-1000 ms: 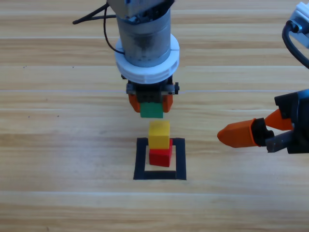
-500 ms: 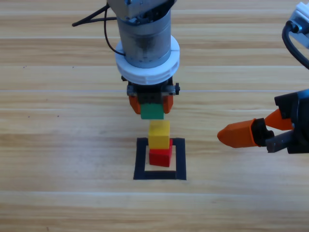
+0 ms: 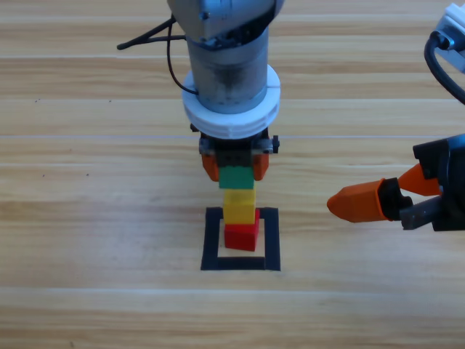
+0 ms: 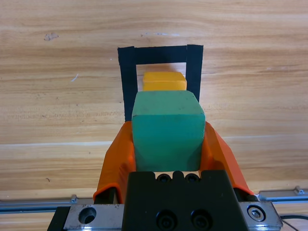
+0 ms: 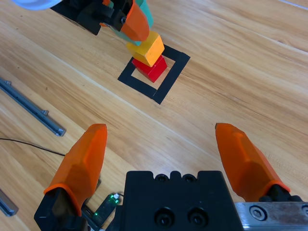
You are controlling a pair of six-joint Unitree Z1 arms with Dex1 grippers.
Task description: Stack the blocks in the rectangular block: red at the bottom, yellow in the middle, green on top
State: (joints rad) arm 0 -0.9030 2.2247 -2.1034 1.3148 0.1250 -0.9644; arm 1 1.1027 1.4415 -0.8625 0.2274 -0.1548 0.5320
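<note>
Compared to a second ago the left gripper [image 3: 235, 167] has slid toward the stack, so the green cube [image 3: 237, 178] it's clamped on now sits right over the yellow cube [image 3: 239, 206] instead of behind it; can't tell if the two are touching yet. Yellow is stacked on the red cube [image 3: 241, 236], which sits inside the black tape square [image 3: 212, 238] on the wooden table [image 3: 87, 218]. The right gripper [image 3: 378, 200] hasn't budged, parked off to the right side with its jaws spread wide apart.
</note>
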